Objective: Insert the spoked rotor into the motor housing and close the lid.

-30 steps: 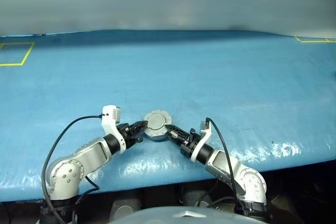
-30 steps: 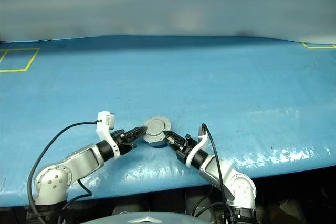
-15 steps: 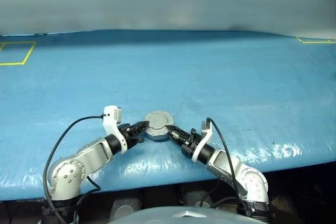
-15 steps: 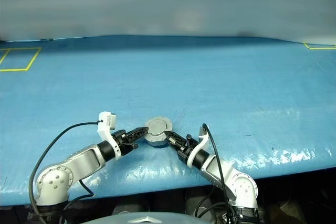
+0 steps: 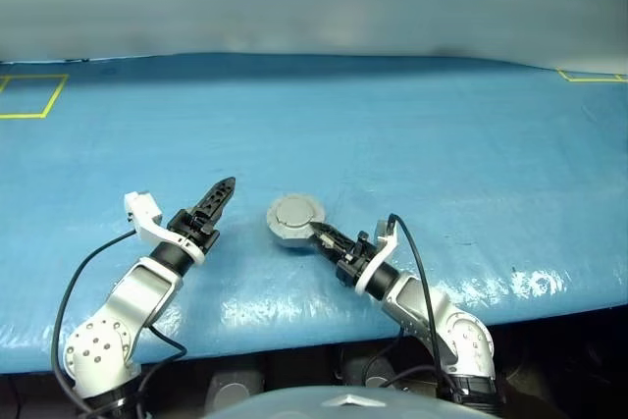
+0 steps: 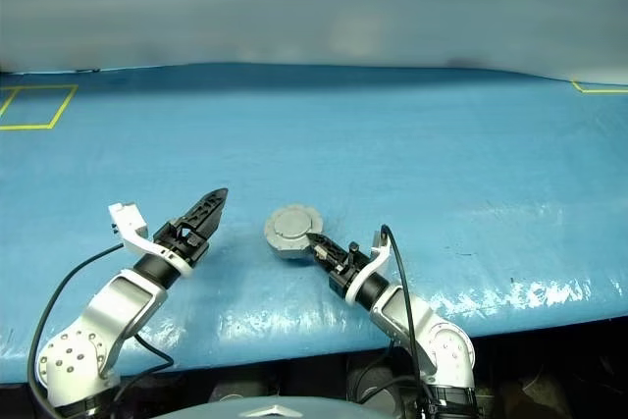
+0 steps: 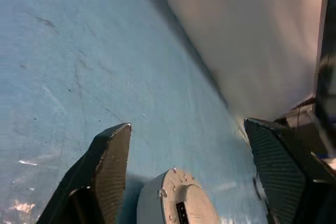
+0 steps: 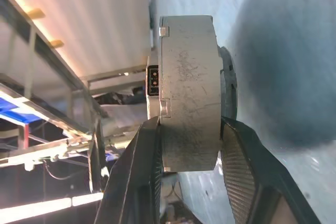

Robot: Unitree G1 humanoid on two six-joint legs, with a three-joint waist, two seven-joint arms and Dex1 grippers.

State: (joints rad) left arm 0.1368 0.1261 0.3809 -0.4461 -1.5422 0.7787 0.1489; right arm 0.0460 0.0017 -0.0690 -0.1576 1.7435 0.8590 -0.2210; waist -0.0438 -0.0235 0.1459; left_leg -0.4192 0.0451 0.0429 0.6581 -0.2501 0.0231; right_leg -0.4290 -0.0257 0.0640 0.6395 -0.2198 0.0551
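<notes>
**Right claw grips the closed motor housing while the left claw stands open beside it**

Right gripper (image 5: 316,234) reaches forward and toward the robot's left, its two black fingers (image 8: 242,177) closed on the near edge of the motor housing (image 5: 294,220). In the right wrist view the ribbed finger pads press against the two flat faces of the thick grey drum, one on each side, so the claw is part-way open, as wide as the drum is thick. The housing is a round, squat puck of matt grey metal with fine scratches on its rim, small raised tabs along the edge and a dark rectangular socket on one face. The lid (image 6: 291,224), a plain grey disc with a raised centre, sits closed on top of it. The housing sticks out just beyond the right fingertips, over the blue table cover (image 5: 442,144), a slightly glossy, crinkled sheet.

Left gripper (image 5: 218,194) points forward, off to the left of the housing and clearly apart from it. In the left wrist view its two dark, cross-hatched fingers (image 7: 113,156) stand wide open with nothing gripped between them. The lidded housing shows low between them, ahead of the claw, touching neither finger.
</notes>
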